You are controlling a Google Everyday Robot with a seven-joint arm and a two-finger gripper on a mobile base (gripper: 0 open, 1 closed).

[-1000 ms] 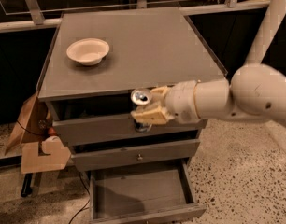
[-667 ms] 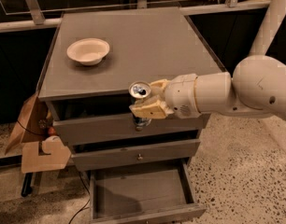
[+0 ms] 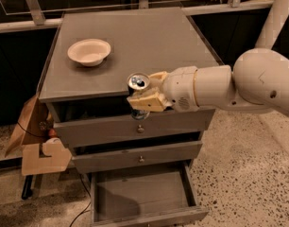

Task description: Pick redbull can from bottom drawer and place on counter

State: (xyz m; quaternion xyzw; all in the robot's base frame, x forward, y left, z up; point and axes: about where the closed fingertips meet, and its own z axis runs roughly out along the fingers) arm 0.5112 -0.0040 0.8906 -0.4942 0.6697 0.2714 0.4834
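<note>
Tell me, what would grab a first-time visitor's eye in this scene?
The big white arm reaching in from the right stands out first, with its gripper shut on the redbull can at the front edge of the counter. Below, the bottom drawer stands pulled open. A cream bowl sits on the counter toward the left of the picture.

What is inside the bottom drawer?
Only its bare grey floor shows in the bottom drawer; its back is hidden under the cabinet. The gripper holds the redbull can in its jaws at the counter front edge.
</note>
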